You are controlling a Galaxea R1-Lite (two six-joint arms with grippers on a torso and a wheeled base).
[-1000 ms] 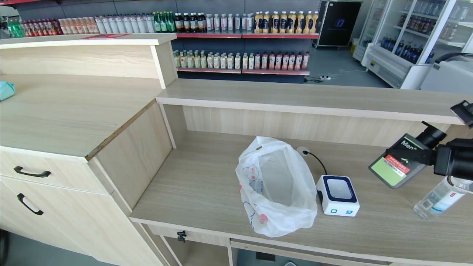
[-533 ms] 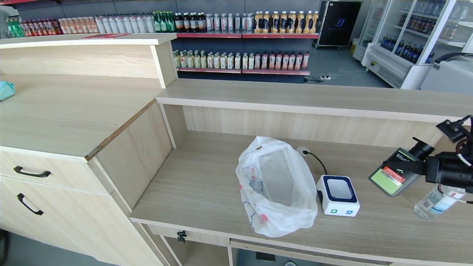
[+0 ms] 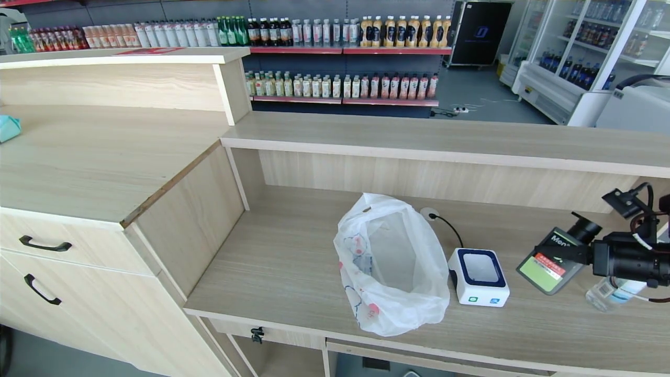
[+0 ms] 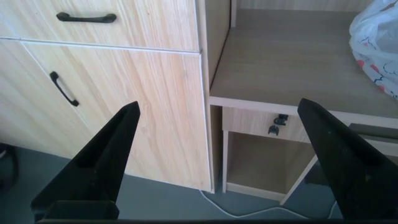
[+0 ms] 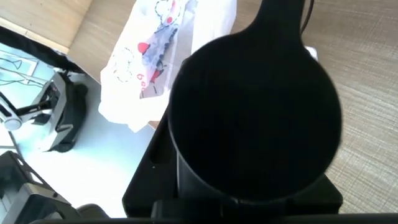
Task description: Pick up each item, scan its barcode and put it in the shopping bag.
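My right gripper (image 3: 574,252) is shut on a black bottle (image 3: 550,262) with a green and red label, held tilted just above the counter to the right of the scanner. In the right wrist view the black bottle (image 5: 255,118) blocks most of the picture. The white and navy barcode scanner (image 3: 479,276) sits face up beside the open white shopping bag (image 3: 390,264), which lies at the counter's middle. My left gripper (image 4: 217,168) hangs open above counter height, beside the cabinet, holding nothing.
A clear water bottle (image 3: 610,291) lies on the counter (image 3: 272,272) under my right arm. The scanner's cable (image 3: 445,222) runs to the back wall. A raised ledge (image 3: 419,139) borders the rear. Drawers (image 4: 99,50) stand to the left.
My right gripper has lowered the black bottle toward the counter, near the scanner's right side. The bag, scanner and water bottle have stayed put.
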